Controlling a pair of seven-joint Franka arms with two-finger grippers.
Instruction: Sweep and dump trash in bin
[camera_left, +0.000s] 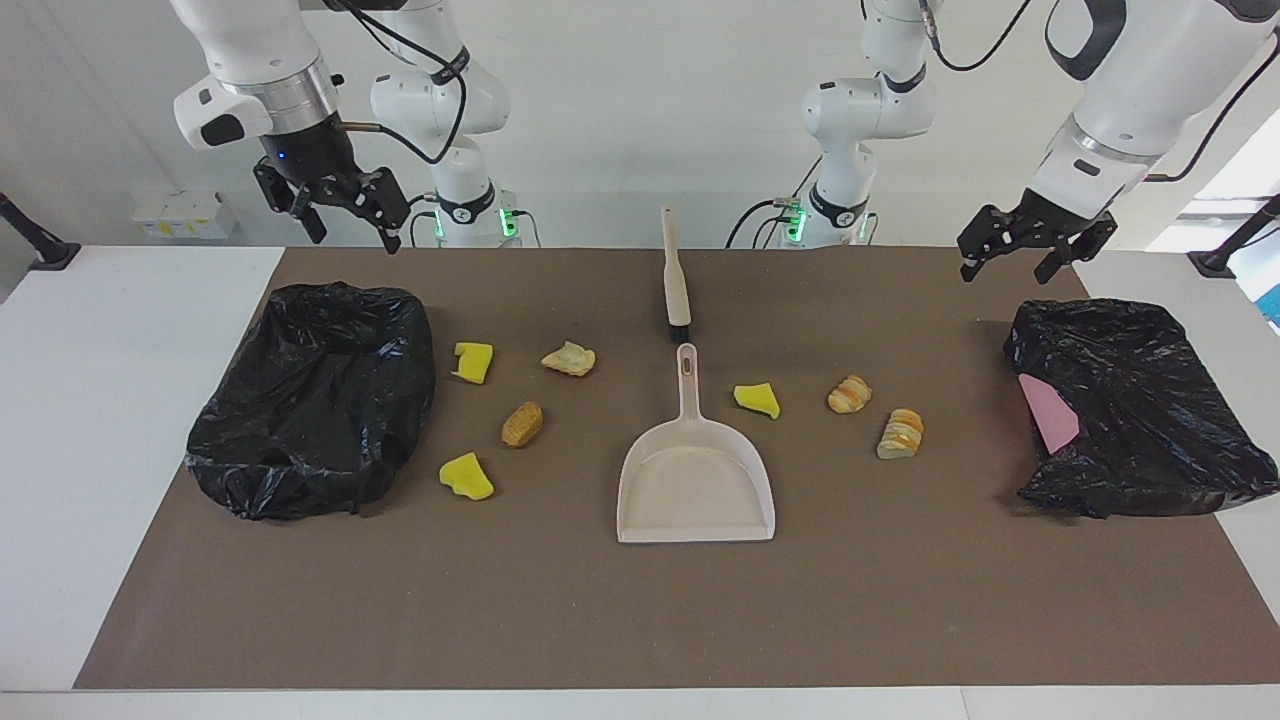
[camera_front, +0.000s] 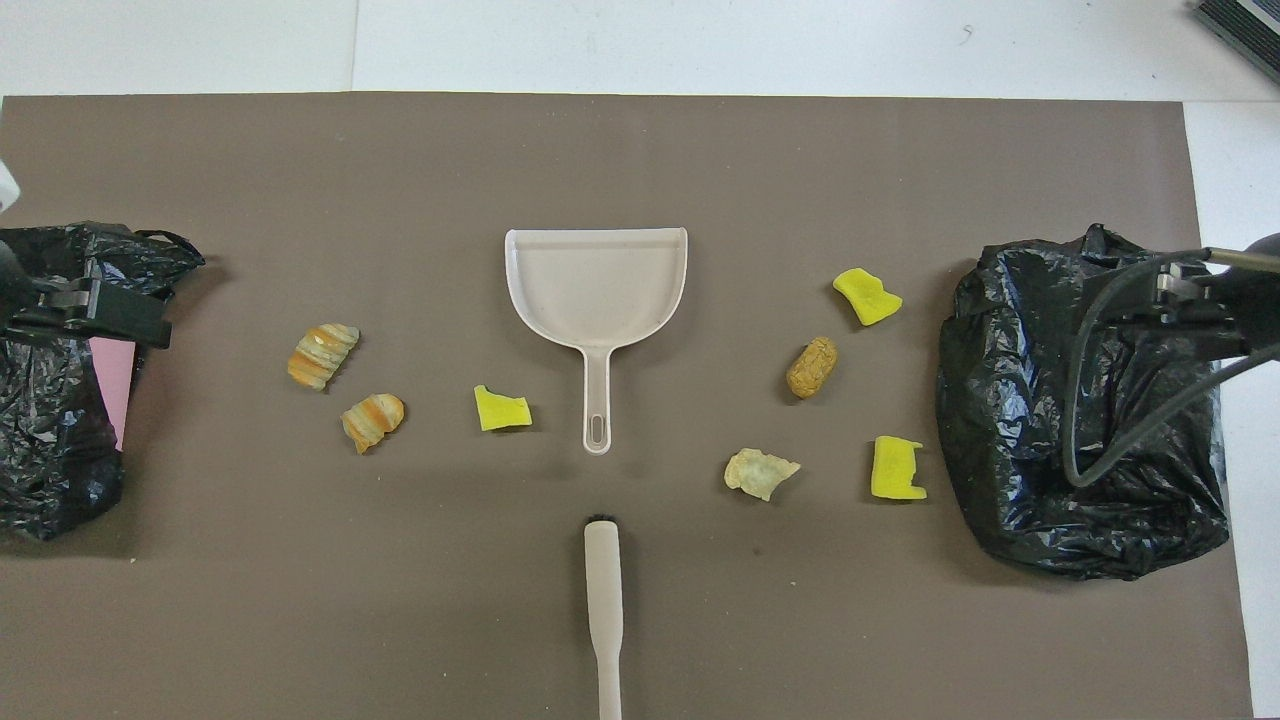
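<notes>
Nothing swept yet. Both pincers spread wide and empty: right gripper (camera_left: 345, 215) up above the bin at its end (camera_left: 315, 400), left gripper (camera_left: 1030, 245) over the other bin (camera_left: 1130, 405). Seven trash pieces (camera_left: 522, 424) scattered on the mat either side of the dustpan (camera_left: 695, 480). Brush (camera_left: 675, 280) lying just nearer the robots than the pan's handle. Best first move, probably: straight down onto that brush handle, mid-shaft, other arm to the pan handle.

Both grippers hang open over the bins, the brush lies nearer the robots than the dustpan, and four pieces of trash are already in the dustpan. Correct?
Not quite. The dustpan is empty: all seven pieces, such as the yellow chunk beside its handle, lie on the mat around it, as the overhead view shows. The rest holds: left gripper and right gripper hang open, and the brush lies nearer the robots.
</notes>
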